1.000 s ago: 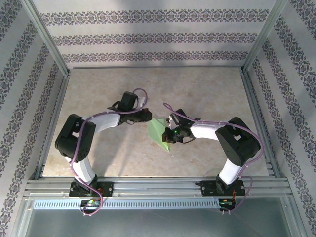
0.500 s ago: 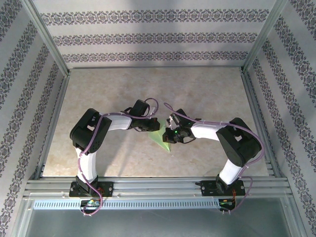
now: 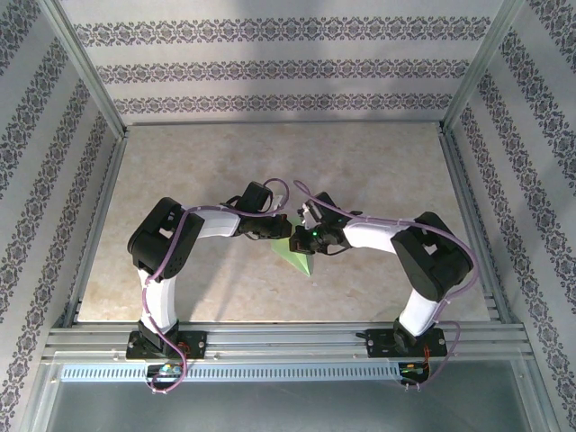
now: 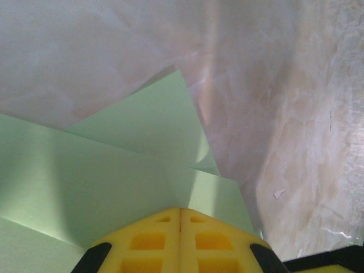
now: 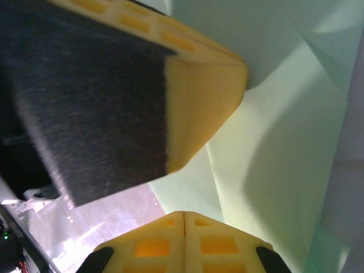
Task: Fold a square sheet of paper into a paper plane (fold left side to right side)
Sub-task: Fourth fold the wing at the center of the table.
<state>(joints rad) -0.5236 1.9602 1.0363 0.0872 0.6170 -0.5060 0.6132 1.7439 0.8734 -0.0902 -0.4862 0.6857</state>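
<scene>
Paper: the folded green paper point(image 3: 297, 256) lies mid-table in layered, creased flaps, with one sharp tip pointing near.
Edges: the metal frame rails point(image 3: 97, 225) run along the left, right and near sides, all well apart from the paper.
Open room: the bare table point(image 3: 360, 162) stretches far of the arms and out to the left and right.
Left pincer point(image 4: 180, 211): fingers pressed together with nothing between them, tip over the paper.
Right pincer point(image 5: 183, 215): fingers pressed together, pinching nothing, over the paper just beside the left pincer's tip.
</scene>
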